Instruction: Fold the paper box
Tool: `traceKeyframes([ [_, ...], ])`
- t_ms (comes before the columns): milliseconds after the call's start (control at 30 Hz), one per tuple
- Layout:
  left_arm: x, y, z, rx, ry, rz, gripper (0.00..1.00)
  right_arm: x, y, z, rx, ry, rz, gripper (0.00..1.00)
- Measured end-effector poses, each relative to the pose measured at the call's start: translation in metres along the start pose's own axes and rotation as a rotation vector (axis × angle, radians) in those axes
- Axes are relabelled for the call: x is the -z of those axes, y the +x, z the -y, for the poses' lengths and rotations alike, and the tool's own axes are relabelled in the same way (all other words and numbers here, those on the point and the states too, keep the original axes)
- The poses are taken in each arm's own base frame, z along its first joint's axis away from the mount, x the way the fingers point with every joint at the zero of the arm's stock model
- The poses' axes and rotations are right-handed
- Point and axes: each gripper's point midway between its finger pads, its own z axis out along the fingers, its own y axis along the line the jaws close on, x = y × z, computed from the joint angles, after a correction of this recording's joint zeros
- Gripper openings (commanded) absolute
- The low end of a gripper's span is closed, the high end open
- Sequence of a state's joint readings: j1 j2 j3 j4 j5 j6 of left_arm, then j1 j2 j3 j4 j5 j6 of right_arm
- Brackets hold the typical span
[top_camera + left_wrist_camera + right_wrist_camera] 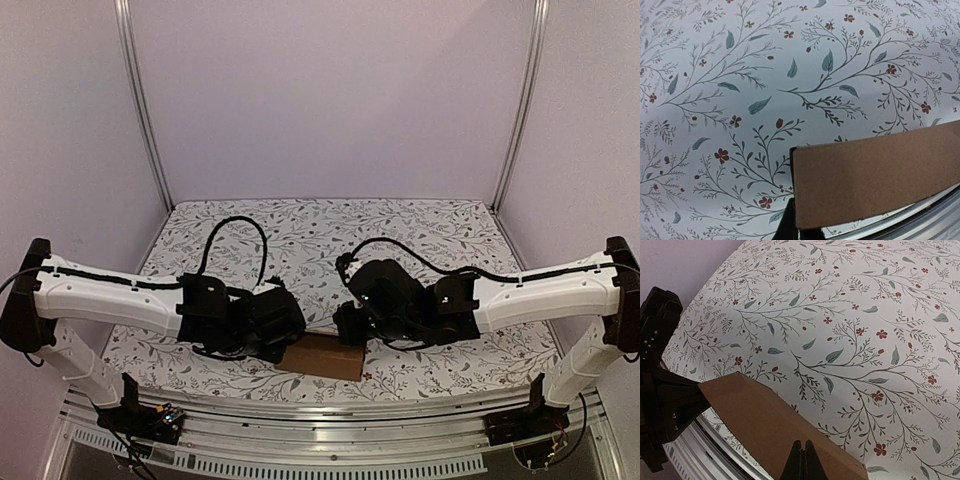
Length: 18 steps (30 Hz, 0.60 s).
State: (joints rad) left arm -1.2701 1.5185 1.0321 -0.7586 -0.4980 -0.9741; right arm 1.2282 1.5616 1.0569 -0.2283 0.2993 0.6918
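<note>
The paper box (322,356) is a plain brown cardboard piece, with depth to it, near the table's front edge between my two grippers. In the left wrist view the paper box (875,172) fills the lower right, and my left gripper (801,226) grips its left end, with dark fingers showing beside and under the edge. In the right wrist view the paper box (765,425) runs diagonally, and my right gripper (803,452) is shut, fingertips together and above its top face. The left gripper (665,400) shows there at the box's far corner.
The floral tablecloth (300,240) covers the table. A metal rail (330,410) runs along the front edge just beyond the box and also shows in the left wrist view (925,217). Purple walls (330,90) and upright posts close in the back and sides.
</note>
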Motion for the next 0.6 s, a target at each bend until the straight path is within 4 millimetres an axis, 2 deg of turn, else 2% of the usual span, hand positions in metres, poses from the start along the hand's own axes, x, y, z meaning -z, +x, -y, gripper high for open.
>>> traceKeyframes([
  [167, 0.002, 0.003, 0.001, 0.009, 0.025, -0.007, 0.00, -0.011, 0.002, -0.010, 0.003, 0.066, 0.073, 0.00],
  [500, 0.001, 0.005, 0.004, 0.038, 0.067, 0.001, 0.00, -0.027, 0.007, -0.010, -0.027, 0.152, 0.170, 0.00],
  [600, 0.001, 0.005, 0.006, 0.046, 0.077, 0.002, 0.06, -0.029, 0.008, -0.015, -0.033, 0.161, 0.192, 0.00],
])
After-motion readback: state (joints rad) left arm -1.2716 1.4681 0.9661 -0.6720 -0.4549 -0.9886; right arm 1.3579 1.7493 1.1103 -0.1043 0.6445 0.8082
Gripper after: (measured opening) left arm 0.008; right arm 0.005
